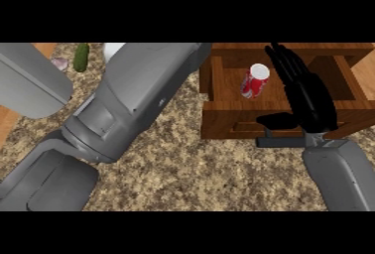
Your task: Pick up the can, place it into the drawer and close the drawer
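The can [253, 85], red with a pale top, stands upright inside the open wooden drawer [219, 121], near the left wall of its compartment, with its top end facing up. The right hand [311, 99] hangs over the same drawer just to the right of the can. Its fingers [289, 64] are stretched out straight toward the back wall and its thumb [275, 120] is spread to the left above the front board. It has hold of nothing. The nearest finger runs close along the can's right side, but whether they touch cannot be told. Below the thumb, a grey handle [282, 142] sits against the drawer's front, partly covered by the wrist, and the right forearm [344, 173] comes up from the lower right corner. The left forearm [132, 99] is a broad grey mass crossing the speckled counter [205, 168] from the lower left up to the top edge. It hides much of the surface left of the drawer and reaches the drawer's left rear corner. Its hand does not show. Beyond this arm, at the far left, lie a green cucumber [81, 57], a small purplish item [60, 63] beside it, and part of a white object [113, 49] half hidden by the arm. Another rounded grey body [29, 82] covers the upper left corner.
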Robot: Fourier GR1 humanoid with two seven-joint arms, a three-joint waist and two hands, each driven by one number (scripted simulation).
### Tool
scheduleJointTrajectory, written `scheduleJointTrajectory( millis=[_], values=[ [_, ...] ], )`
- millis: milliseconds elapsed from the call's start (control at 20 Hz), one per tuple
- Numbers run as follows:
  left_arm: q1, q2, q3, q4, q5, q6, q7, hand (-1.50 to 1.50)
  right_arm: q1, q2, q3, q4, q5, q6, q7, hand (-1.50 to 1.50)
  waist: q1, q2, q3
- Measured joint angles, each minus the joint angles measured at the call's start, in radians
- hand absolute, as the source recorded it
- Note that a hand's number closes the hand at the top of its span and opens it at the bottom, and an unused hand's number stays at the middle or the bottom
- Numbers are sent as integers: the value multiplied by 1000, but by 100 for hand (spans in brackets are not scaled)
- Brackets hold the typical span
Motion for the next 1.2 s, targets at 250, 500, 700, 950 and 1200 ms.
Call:
scheduleJointTrajectory(
  millis=[250, 500, 700, 950, 1200],
  values=[
    [26, 33, 12, -16, -12, -16, 4, -150, -75, 43, 3, 223, 75, -123, -69, -150, 13, -4, 0],
    [55, 65, 10, -52, -30, -24, 29, -150, -187, 69, -38, 458, 128, -243, -107, -150, 32, -7, 0],
    [95, 94, 5, -102, -41, -33, 53, -150, -270, 90, -71, 614, 178, -359, -106, -150, 47, -10, 0],
    [126, 136, -7, -166, -57, -42, 109, -150, -403, 103, -117, 791, 212, -467, -104, -150, 66, -9, 0],
    [173, 176, -19, -243, -68, -58, 153, -150, -518, 97, -157, 938, 224, -534, -117, -150, 84, -8, -1]
  ],
)
